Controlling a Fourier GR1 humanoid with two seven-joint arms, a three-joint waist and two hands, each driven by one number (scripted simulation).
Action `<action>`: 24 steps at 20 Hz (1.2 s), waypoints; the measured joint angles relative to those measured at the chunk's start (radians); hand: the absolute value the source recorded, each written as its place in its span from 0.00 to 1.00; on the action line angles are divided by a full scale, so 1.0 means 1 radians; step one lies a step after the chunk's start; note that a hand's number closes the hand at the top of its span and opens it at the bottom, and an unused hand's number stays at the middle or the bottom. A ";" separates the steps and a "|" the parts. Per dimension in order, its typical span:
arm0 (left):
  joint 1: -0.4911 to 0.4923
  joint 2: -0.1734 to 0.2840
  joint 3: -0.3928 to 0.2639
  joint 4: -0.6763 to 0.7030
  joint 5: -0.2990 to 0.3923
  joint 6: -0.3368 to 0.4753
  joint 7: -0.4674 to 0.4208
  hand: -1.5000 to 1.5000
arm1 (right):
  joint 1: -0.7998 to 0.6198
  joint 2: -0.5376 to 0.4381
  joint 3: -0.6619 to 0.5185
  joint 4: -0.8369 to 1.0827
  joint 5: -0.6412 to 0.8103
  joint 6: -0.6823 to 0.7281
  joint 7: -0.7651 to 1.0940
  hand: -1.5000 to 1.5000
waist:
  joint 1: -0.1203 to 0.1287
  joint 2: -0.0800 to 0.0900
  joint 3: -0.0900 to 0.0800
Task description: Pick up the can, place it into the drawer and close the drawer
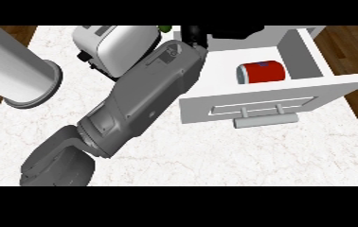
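The can point(264, 72) is lying on its side inside the open drawer point(308, 56) on the right. Left robot hand point(195, 34) sits at the drawer's far left corner, can't tell its grip. Toaster point(111, 44) far left on the bench point(210, 155).

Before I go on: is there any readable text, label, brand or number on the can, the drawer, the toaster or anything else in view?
No readable text anywhere.
Can, lying in the open drawer: red body, no legible label.
Drawer front and handle: plain white, no markings.
Toaster: no brand visible.
Forearm: one small outlined mark near the wrist, too blurred to read.
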 measured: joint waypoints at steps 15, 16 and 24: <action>-0.026 0.000 0.016 0.005 0.077 -0.031 -0.118 0.00 | -0.130 -0.068 0.036 -0.068 0.329 0.095 -0.218 0.00 | 0.031 0.001 0.000; -0.027 0.000 0.017 0.008 0.079 -0.029 -0.129 0.00 | -0.143 -0.069 0.054 -0.075 0.370 0.096 -0.226 0.00 | 0.034 0.001 0.000; -0.037 0.000 0.008 -0.022 0.106 -0.007 -0.126 0.00 | -0.268 -0.057 0.274 -0.072 0.757 0.051 -0.241 0.00 | 0.070 -0.004 -0.001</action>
